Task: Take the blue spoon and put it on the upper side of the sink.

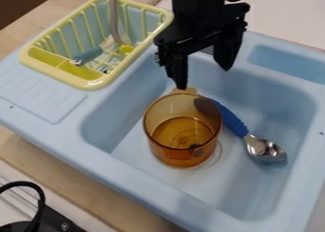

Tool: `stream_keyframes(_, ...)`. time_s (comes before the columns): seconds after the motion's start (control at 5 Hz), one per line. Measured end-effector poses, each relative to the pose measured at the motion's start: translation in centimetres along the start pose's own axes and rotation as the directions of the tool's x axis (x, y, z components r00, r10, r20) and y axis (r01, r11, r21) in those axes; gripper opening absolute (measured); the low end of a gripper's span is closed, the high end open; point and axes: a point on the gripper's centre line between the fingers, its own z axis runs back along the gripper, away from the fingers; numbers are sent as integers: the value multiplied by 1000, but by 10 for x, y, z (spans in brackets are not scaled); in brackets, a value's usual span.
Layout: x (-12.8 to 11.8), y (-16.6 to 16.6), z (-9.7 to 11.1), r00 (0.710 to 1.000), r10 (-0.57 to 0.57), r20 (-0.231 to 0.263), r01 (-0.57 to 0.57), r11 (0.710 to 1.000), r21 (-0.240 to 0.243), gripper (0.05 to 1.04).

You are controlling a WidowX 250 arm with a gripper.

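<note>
Blue spoon [234, 124] lies loose on the floor of the light-blue sink [127, 176], in the main basin, lower in view than the claw [203, 77] and a little to the right. Its blue handle slants up-left toward the claw, the handle's end partly behind the amber cup [181, 155]; the metal bowl points away, down-right, near the basin's right-hand side. Spoon and claw are apart. Claw's two fingers stand well separated, nothing between them. Arm [200, 0] enters from the top edge, right of centre, claw hanging fingers-down over the far part of the basin. Finger pair set aslant: the left one in view reaches lower, its tip at the small tab on the cup's far rim, contact impossible to tell; the right one ends higher in view, above the spoon's handle end. Cup upright in the basin. Yellow dish rack [89, 85] at upper left, on the sink's ledge, utensils inside.
</note>
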Motion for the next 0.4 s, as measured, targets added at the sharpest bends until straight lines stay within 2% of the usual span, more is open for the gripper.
stream_keyframes(0.2,-3,14,5,998,-58,-27,57,998,-17,997)
stream_keyframes(0.4,-16,28,19,960,-273,-66,268,961,-71,997)
